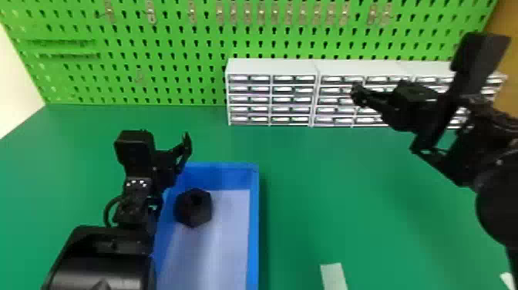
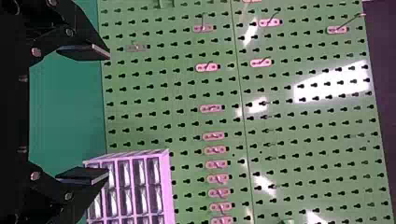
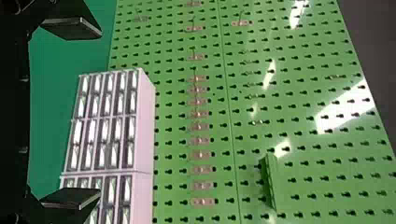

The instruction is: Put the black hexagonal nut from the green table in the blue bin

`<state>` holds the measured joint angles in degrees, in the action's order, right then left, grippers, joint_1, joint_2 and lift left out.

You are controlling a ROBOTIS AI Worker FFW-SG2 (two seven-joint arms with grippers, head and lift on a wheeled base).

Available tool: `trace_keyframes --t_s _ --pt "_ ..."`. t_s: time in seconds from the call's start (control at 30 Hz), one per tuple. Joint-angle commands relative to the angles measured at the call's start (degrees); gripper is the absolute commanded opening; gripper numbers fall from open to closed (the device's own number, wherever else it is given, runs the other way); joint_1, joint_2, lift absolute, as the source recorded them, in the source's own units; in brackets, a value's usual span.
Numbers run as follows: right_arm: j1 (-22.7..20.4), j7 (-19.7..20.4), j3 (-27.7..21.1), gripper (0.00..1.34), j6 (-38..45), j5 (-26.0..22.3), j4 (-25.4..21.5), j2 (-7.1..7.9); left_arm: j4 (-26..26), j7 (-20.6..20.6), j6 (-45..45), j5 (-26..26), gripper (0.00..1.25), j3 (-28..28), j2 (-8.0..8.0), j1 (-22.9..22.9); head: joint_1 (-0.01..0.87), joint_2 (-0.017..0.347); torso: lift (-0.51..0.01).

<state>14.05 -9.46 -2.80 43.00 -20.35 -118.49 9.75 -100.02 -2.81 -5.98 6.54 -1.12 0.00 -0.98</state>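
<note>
Black hexagonal nut (image 1: 194, 210) lies in blue bin (image 1: 254, 231) on green counter (image 1: 347, 193), toward far-left corner; placing looks done. Left tool (image 2: 96, 113) spread, empty, near that corner, likely raised to clear nut. Right tool (image 3: 87, 113) spread, empty, off right, probably leaving room.

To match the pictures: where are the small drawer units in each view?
Head view: drawer units against the pegboard, right of centre, partly behind the right arm.
Left wrist view: one unit partly behind one finger of the left gripper.
Right wrist view: units partly behind one finger of the right gripper.
Shared landmark: the green pegboard behind the units.
</note>
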Motion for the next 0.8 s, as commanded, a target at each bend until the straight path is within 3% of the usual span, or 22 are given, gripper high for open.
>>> trace_keyframes --t_s 0.0,0.3,0.77 --pt "-1.7 0.8 -2.1 1.22 -1.3 0.0 -1.7 -0.08 0.0 0.0 0.0 -0.1 0.88 -0.1 -0.15 0.0 0.657 0.057 -0.095" --pt "-5.9 4.9 -2.9 1.22 -6.4 0.7 -4.3 -1.14 -0.2 0.0 0.0 -0.4 0.88 -0.1 -0.15 0.5 0.657 0.057 -0.095" --pt "-12.1 5.9 -2.6 1.22 -10.4 4.4 -5.4 -2.19 -1.2 0.0 0.0 -0.3 0.88 0.1 -0.15 1.9 0.657 0.057 -0.095"
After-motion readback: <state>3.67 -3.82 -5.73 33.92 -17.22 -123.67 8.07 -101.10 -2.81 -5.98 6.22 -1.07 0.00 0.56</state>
